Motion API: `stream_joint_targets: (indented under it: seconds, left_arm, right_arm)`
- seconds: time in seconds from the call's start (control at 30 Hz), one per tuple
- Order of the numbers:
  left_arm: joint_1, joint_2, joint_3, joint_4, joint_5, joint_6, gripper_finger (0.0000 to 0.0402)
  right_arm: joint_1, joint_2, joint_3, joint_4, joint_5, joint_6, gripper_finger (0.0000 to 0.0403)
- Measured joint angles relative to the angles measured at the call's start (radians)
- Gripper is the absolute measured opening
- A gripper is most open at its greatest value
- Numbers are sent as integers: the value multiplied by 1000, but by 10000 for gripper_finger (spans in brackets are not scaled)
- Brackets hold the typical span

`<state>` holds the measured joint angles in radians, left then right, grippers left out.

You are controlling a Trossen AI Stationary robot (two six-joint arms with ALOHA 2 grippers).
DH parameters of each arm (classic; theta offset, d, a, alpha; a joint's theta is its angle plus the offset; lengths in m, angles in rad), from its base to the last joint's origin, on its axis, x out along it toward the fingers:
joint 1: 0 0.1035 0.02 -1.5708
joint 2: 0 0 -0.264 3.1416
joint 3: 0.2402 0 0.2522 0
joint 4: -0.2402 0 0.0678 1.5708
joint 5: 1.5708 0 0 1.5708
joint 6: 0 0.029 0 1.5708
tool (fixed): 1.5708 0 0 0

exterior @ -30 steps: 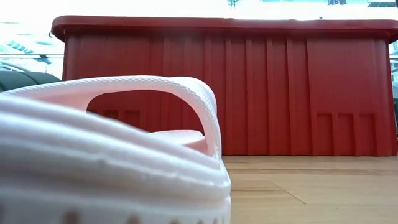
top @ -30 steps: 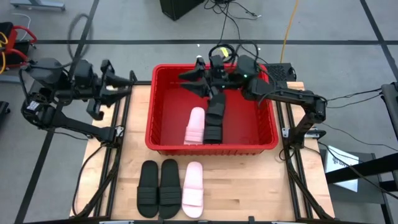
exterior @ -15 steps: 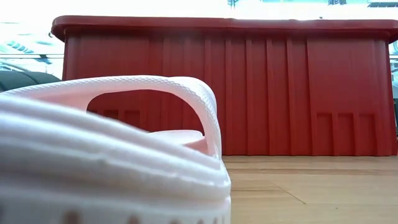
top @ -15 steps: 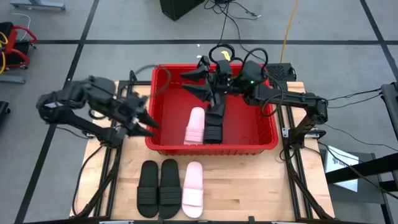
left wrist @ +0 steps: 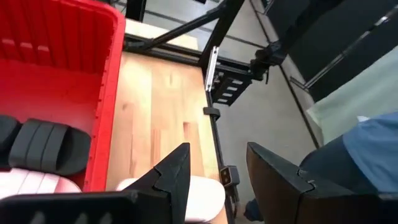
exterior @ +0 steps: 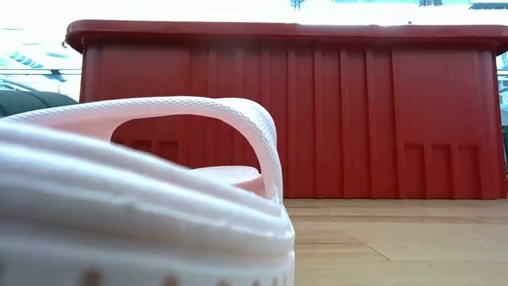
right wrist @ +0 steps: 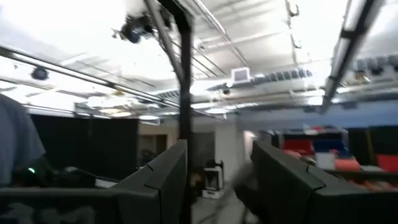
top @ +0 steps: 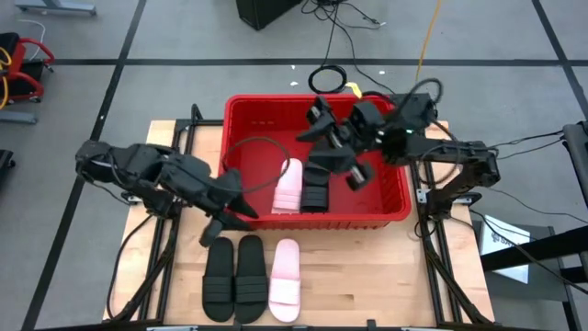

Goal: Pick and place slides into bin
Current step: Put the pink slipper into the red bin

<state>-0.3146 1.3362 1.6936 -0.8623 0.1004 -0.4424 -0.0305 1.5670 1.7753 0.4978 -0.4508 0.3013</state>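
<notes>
The red bin (top: 248,216) stands at the table's middle and fills the back of the low view (exterior: 333,111). On its floor lie a pale pink slide (top: 289,187) and black slides (top: 318,180). Two black slides (top: 219,276) (top: 250,276) and a pale pink slide (top: 286,279) lie sole-down on the wood near the front edge. My left gripper (top: 234,204) hovers open over the bin's near-left corner, slanting down, nothing between its fingers (left wrist: 217,177). My right gripper (top: 334,145) hangs open above the bin, tipped upward; its wrist view shows the ceiling (right wrist: 217,180) and the room beyond.
Bare wood (top: 367,276) lies to the right of the three slides on the table. The near pink slide (exterior: 135,199) fills the left of the low view. A person's sleeve (right wrist: 12,143) shows beyond the table. Cables (top: 331,78) lie on the floor behind the bin.
My left gripper has swung from the table's left edge toward the bin's near-left corner, sinking and tipping downward, still open. My right gripper has drawn back from the bin's far side toward the table's right, rising and tipping upward. The slides have not moved.
</notes>
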Motion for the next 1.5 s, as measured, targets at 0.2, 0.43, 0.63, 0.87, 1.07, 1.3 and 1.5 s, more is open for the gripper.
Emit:
stream_joint_targets:
  seconds: [0.2, 0.43, 0.63, 0.87, 1.07, 1.3, 1.5]
  left_arm:
    - [-50, 81, 0, 0, -86, -32, 152]
    - [-69, 199, 0, -3, -102, -23, 152]
    - [-59, 279, 0, -10, -80, 55, 152]
    - [-44, 340, 0, -11, -49, 111, 152]
    - [-44, 399, 0, -10, -14, 131, 152]
    - [-71, 506, 0, -10, 51, 154, 152]
    - [-82, 598, 0, -10, 108, 191, 152]
  right_arm:
    - [61, -29, 0, -7, -38, -26, 171]
    - [115, -39, 0, -34, -52, -21, 171]
    - [144, -38, 0, -42, -48, -49, 170]
    - [145, -37, 0, -39, -52, -3, 113]
    - [157, -37, 0, -37, -52, 1, 64]
    - [163, -37, 0, -39, -52, -2, 50]
    - [163, -37, 0, -38, -81, -2, 66]
